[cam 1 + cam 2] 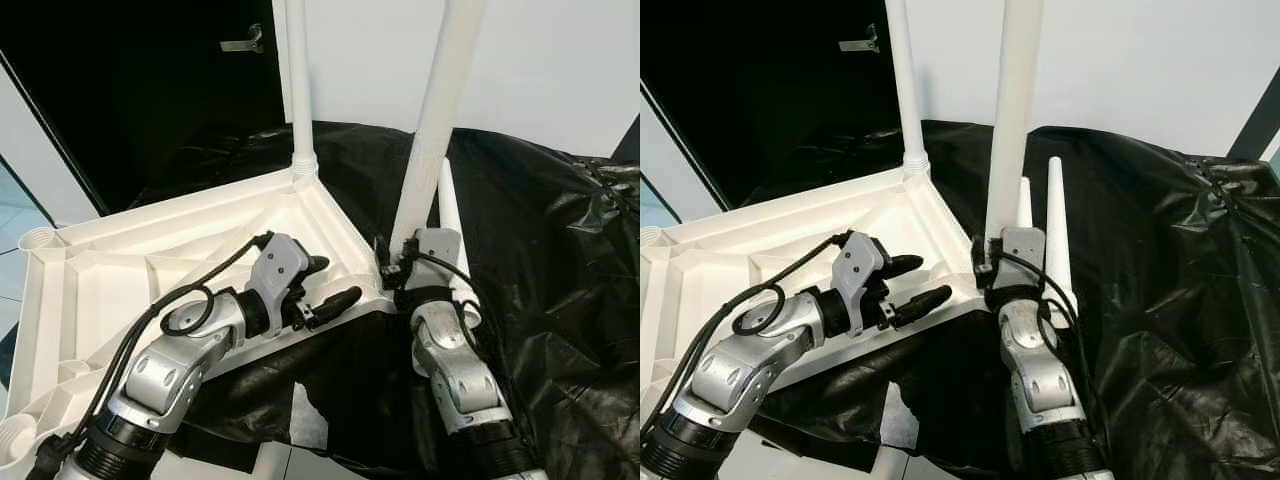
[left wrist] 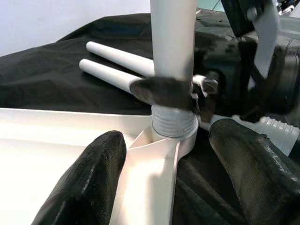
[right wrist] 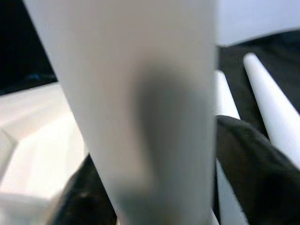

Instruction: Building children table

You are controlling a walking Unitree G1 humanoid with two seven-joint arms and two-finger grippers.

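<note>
Gripping: your right gripper point(image 1: 400, 262) was clenched on the near leg point(image 1: 436, 125) low down, just above its threaded foot; the right wrist view showed a black finger point(image 3: 248, 164) on either side of the white tube.
Leg axis: it stood nearly upright, tilting a little to your right at the top.
Socket: the threaded foot point(image 2: 174, 125) sat in the corner socket of the upturned table top point(image 1: 120, 275), directly below your jaws.
Turning point: as I judged it, your next move hung on keeping that long axis in line with the socket while twisting.
Left gripper point(image 1: 322, 285): released, fingers spread either side of the same corner rib, bracing nothing yet.
Nearer arm: the right.
Far leg point(image 1: 298, 80): already seated upright.
Spare legs point(image 1: 1055, 230): two lay on the black sheet point(image 1: 560, 260) just beyond your right gripper.
</note>
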